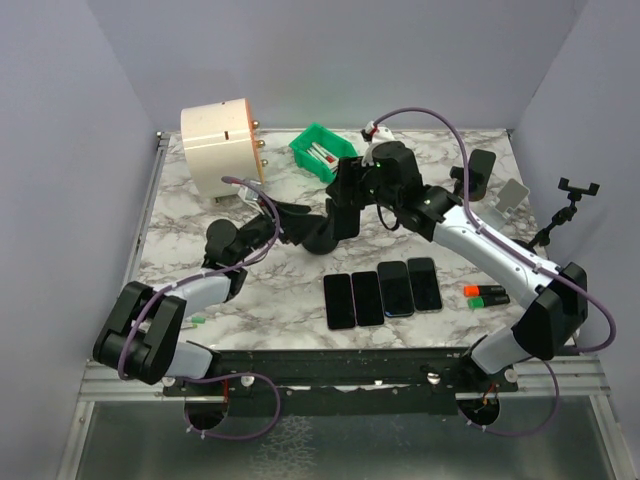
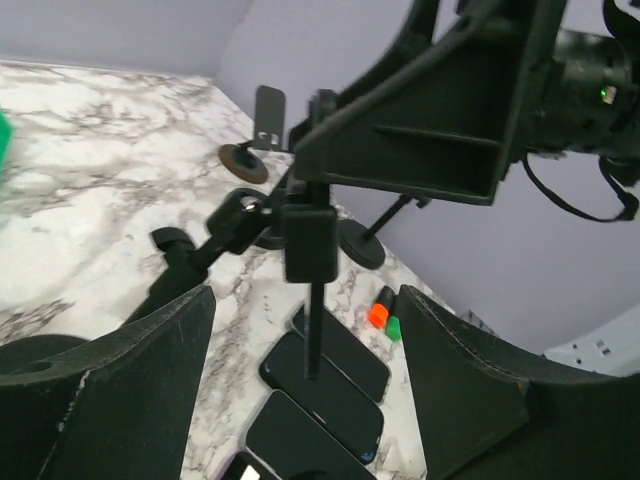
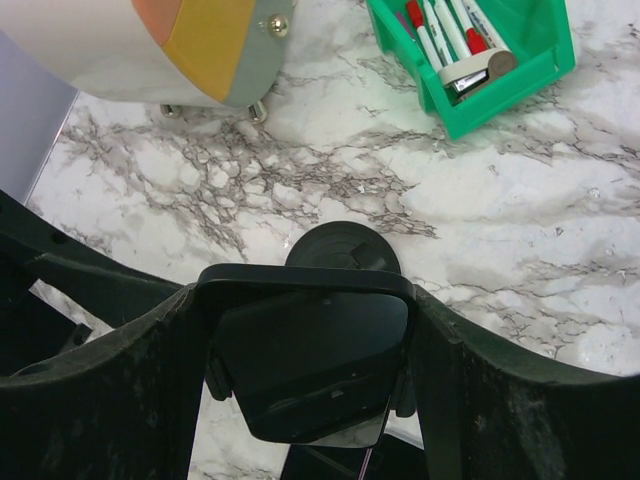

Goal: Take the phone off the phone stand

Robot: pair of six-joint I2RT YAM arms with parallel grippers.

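From above, the grey-veined marble tabletop [image 1: 200, 250] carried four flat black spare phones [image 1: 368, 298] lying side by side by its near edge. Two stubby highlighters [image 1: 487, 295] lay toward the right edge, and one green plastic bin [image 1: 322, 150] and one cream cylinder [image 1: 222, 145] stood along the far edge.

The left wrist camera showed the left hand [image 2: 305, 300] with its fingers spread wide on either side of the thin-rodded black phone stand [image 2: 310, 245].

The right wrist camera showed the right hand [image 3: 305, 320] clamped across the glossy, round-cornered phone [image 3: 300, 370], mid-tabletop above the stand's round base [image 3: 342, 248].
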